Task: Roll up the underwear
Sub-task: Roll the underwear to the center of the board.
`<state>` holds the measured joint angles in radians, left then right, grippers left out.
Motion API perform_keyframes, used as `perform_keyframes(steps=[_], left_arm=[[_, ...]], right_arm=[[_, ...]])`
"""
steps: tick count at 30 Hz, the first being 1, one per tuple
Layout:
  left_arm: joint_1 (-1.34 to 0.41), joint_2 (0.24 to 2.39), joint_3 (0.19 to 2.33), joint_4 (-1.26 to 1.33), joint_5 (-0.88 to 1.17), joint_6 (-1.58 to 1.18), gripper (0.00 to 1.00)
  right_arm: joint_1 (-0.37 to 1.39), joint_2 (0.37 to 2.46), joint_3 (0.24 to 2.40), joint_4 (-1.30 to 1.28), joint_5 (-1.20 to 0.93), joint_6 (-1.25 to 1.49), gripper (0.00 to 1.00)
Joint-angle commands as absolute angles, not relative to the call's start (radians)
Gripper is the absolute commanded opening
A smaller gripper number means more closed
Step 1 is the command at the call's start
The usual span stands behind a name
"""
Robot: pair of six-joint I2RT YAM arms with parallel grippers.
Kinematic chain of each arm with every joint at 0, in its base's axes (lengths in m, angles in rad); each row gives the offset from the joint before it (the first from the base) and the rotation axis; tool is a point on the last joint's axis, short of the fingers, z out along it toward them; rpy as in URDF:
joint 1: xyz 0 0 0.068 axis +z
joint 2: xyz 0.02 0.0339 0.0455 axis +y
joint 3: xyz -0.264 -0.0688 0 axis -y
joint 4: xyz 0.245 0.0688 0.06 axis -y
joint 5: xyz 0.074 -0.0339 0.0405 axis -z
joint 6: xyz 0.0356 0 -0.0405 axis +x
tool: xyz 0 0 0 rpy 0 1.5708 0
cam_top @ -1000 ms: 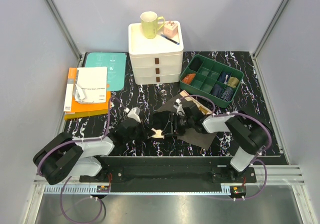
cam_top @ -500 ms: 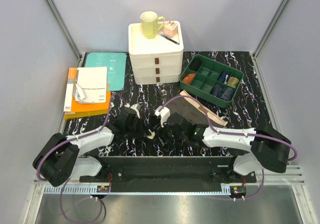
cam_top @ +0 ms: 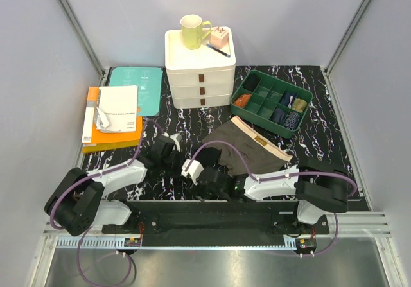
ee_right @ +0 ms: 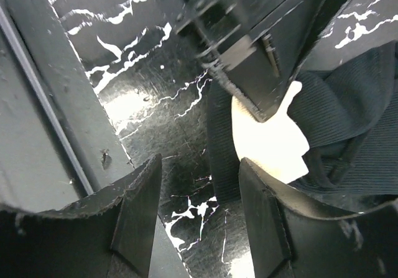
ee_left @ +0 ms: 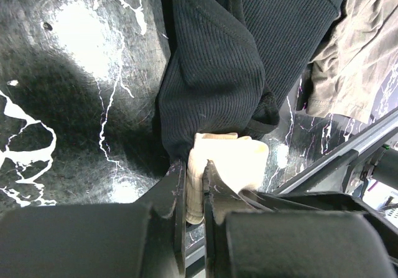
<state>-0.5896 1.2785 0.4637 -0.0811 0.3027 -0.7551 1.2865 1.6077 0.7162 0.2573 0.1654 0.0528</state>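
Note:
The black ribbed underwear lies bunched on the marble tabletop, and my left gripper is shut on a fold of its beige waistband. In the right wrist view the same waistband shows under the left fingers, with black cloth beside it. My right gripper stands open just short of that fold, with table and the edge of the black cloth between its fingers. The olive-brown underwear lies flat to the right, beige waistband away from me. In the top view both grippers meet near the front edge, left gripper and right gripper.
A white drawer unit with a mug on top stands at the back. A green divided tray with sock bundles sits at the back right. Books lie at the left. The metal front rail runs close beside my right gripper.
My right arm has swung left along the front edge, off the olive-brown underwear, and its jaws have opened wider. My left gripper has kept its hold on the waistband and moved slightly.

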Motion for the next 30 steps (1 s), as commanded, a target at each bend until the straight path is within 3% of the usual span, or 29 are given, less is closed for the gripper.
perform_keyframes(steps=[1,16,22,30], left_arm=[[-0.586,1.282,0.485,-0.149,0.318,-0.721,0.02],[-0.584,1.307,0.512,-0.173,0.330,-0.681,0.00],[-0.584,1.318,0.518,-0.173,0.351,-0.661,0.00],[-0.577,1.312,0.511,-0.137,0.383,-0.660,0.00]], right_arm=[[1.301,1.655,0.755,0.308,0.276,0.028,0.59],[1.339,1.778,0.755,0.281,0.632,0.055,0.53],[1.339,1.815,0.767,0.276,0.673,0.054,0.29],[1.341,1.795,0.742,0.328,0.494,0.014,0.06]])
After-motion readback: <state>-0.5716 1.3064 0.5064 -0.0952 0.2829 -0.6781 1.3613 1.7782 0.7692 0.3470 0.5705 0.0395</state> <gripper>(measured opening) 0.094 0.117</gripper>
